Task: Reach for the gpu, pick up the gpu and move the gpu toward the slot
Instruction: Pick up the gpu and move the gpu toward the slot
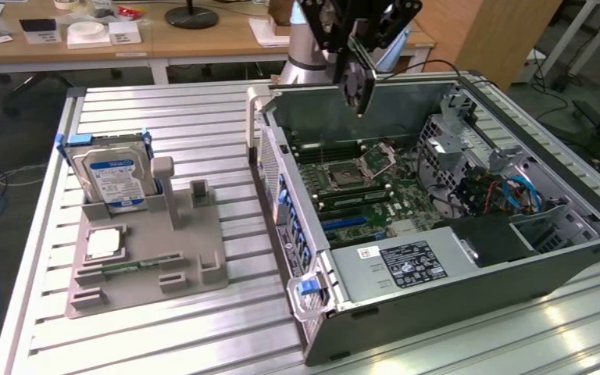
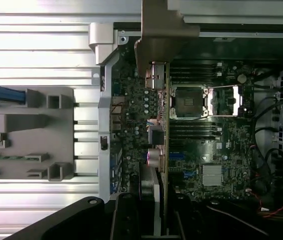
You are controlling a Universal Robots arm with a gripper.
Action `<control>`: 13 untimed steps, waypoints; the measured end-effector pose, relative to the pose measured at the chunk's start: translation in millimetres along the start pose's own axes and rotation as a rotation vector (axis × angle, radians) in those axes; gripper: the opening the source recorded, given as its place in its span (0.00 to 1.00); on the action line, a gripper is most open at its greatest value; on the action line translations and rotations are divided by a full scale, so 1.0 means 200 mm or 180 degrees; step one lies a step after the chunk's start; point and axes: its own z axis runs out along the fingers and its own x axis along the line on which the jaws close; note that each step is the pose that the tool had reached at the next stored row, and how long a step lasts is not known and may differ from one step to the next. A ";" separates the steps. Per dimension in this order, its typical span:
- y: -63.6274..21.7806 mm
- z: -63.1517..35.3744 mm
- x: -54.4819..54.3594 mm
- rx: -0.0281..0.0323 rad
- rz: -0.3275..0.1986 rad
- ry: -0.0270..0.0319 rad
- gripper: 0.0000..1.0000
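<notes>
Already you have the gpu (image 1: pixel 358 78) lifted: your gripper (image 1: pixel 368 31) is clamped on its upper edge, holding it upright above the open computer case (image 1: pixel 467 258), toward the case's 12 o'clock end. Carrying it to the motherboard (image 2: pixel 201 145) slot remains.

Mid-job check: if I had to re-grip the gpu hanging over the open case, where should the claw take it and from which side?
Probably from above, on the top edge, as the claw does now. The gpu hangs upright with its fan face sideways, so pinching the thin card across its two faces leaves the lower edge free over the computer case.
</notes>
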 end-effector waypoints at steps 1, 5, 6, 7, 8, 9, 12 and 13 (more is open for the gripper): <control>0.000 0.000 -0.02 0.0000 0.0000 0.0000 0.28; 0.002 0.000 -0.08 -0.0001 0.0000 0.0000 0.28; 0.002 0.000 -0.09 -0.0001 0.0000 0.0000 0.28; 0.002 0.000 -0.11 -0.0001 0.0000 0.0000 0.28; 0.002 0.001 -0.12 -0.0001 0.0000 0.0000 0.28; 0.003 0.000 -0.14 -0.0001 0.0000 0.0000 0.28; 0.003 0.000 -0.18 -0.0001 0.0000 0.0000 0.28; 0.004 0.000 -0.20 0.0000 0.0000 0.0000 0.28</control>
